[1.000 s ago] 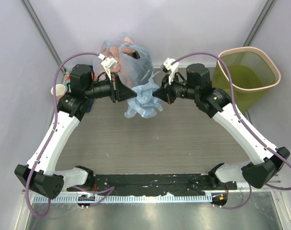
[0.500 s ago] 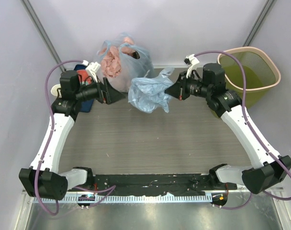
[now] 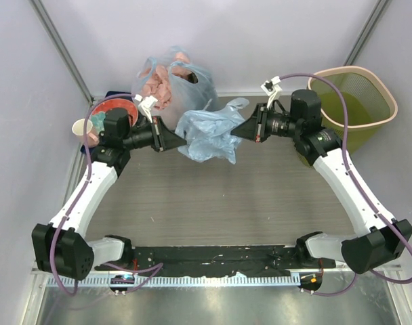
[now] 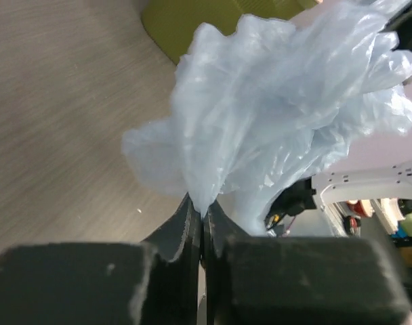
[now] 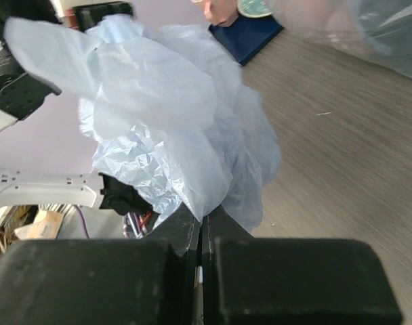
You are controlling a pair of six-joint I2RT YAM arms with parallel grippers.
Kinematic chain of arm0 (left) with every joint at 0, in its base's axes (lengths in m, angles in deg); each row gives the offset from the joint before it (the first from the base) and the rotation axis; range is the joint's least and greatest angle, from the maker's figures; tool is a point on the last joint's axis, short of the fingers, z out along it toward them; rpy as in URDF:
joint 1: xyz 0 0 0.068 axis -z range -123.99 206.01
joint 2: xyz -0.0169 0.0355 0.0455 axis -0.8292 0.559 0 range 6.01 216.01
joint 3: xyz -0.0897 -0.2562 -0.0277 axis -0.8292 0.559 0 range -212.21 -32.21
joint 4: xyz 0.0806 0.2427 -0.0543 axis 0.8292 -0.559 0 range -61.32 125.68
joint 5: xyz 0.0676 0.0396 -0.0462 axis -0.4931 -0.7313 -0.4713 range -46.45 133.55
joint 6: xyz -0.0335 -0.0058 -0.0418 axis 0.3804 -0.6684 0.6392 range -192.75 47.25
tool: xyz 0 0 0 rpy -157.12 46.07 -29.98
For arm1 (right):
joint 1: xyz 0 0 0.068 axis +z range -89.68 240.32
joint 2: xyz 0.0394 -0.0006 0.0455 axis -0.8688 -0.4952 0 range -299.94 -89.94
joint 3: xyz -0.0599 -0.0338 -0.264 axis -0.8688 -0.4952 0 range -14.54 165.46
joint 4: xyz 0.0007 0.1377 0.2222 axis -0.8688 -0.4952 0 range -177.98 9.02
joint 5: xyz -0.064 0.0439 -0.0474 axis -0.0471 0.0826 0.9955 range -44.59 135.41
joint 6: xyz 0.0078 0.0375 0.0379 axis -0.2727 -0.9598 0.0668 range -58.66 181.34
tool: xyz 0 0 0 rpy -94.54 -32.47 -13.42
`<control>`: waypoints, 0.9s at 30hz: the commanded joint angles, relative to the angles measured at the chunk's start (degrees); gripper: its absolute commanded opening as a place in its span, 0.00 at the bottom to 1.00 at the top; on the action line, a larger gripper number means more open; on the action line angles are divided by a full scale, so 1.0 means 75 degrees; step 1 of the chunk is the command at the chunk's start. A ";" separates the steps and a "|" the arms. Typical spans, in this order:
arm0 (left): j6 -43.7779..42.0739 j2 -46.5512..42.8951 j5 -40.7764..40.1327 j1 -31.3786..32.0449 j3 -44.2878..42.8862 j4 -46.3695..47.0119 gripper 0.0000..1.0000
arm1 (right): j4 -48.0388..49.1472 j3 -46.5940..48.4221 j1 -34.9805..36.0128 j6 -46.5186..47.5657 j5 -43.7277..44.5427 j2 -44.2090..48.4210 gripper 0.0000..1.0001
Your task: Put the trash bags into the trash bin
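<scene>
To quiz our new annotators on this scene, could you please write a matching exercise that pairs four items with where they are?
Things:
1. trash bag
2. trash bin
3. knotted bag with pink lumps
4. paper cup

Places:
A. far right of the top view
B. far left of the top view
C. pinched between the left gripper and the right gripper
D. at the back, left of centre

Pairs: 1-C, 2-A, 3-D, 4-B
</scene>
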 commanded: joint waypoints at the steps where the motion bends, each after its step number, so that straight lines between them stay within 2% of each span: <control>1: 0.0814 -0.0674 0.0615 -0.0714 -0.0138 0.1486 0.00 | 0.0004 -0.0214 -0.0861 0.0315 -0.0022 0.0041 0.01; 3: 0.0559 -0.1004 0.0578 -0.1055 -0.0219 0.1499 0.00 | -0.0008 -0.0472 -0.1143 0.0840 0.0156 -0.0005 0.01; 4: 0.0395 -0.1016 0.0695 -0.1056 -0.0371 0.1290 0.00 | -0.0078 -0.0461 -0.1179 0.1029 0.0167 -0.0087 0.06; 5: 0.0231 -0.0946 0.0742 -0.0974 -0.0523 0.1300 0.00 | -0.0241 -0.0333 -0.1180 0.1182 0.0168 -0.0169 0.16; 7: 0.0020 -0.0642 0.0696 -0.0880 -0.0968 0.1276 0.00 | -0.0475 -0.0169 -0.1180 0.1416 0.0144 -0.0449 0.54; 8: -0.0295 -0.0559 0.0603 -0.0706 -0.1144 0.1079 0.00 | -0.1034 0.0111 -0.1180 0.1592 0.0295 -0.0544 0.60; 10: -0.2188 -0.0442 0.0241 -0.0261 -0.1764 -0.0030 0.00 | -0.1622 0.0382 -0.1249 0.2117 0.0822 -0.0743 0.70; 11: -0.2858 -0.0430 -0.0202 0.0286 -0.1941 -0.1092 0.00 | -0.2043 0.0534 -0.1273 0.2260 0.0893 -0.0744 0.70; 12: -0.3967 -0.0453 -0.0450 0.0582 -0.2070 -0.1485 0.00 | -0.2175 0.0570 -0.1308 0.2401 0.1184 -0.0721 0.70; 13: -0.4465 -0.0558 -0.0708 0.0852 -0.2071 -0.2023 0.00 | -0.2304 0.0605 -0.1343 0.2669 0.1303 -0.0604 0.71; 15: -0.5297 -0.0733 -0.1038 0.1392 -0.1803 -0.2215 0.00 | -0.2492 0.0571 -0.1461 0.2893 0.1351 -0.0452 0.72; 17: -0.5629 -0.0886 -0.1051 0.1638 -0.1580 -0.2473 0.00 | -0.2516 0.0512 -0.1449 0.3070 0.0815 -0.0276 0.74; 19: -0.5910 -0.0829 -0.0548 0.1651 -0.1614 -0.2870 0.00 | -0.2329 0.0419 -0.1275 0.3070 0.0357 -0.0205 0.78; 21: -0.5737 -0.0723 -0.0476 0.1651 -0.1731 -0.2895 0.00 | -0.2386 0.0418 -0.0737 0.3325 0.0366 -0.0216 0.79; 23: -0.5152 -0.0513 -0.0651 0.1663 -0.2011 -0.2896 0.00 | -0.2364 0.0197 -0.0338 0.3340 0.1044 -0.0193 0.80; 27: -0.3747 -0.0313 -0.1739 0.1651 -0.2305 -0.2393 0.00 | -0.1744 -0.0915 -0.0137 0.1740 0.1667 0.0297 0.81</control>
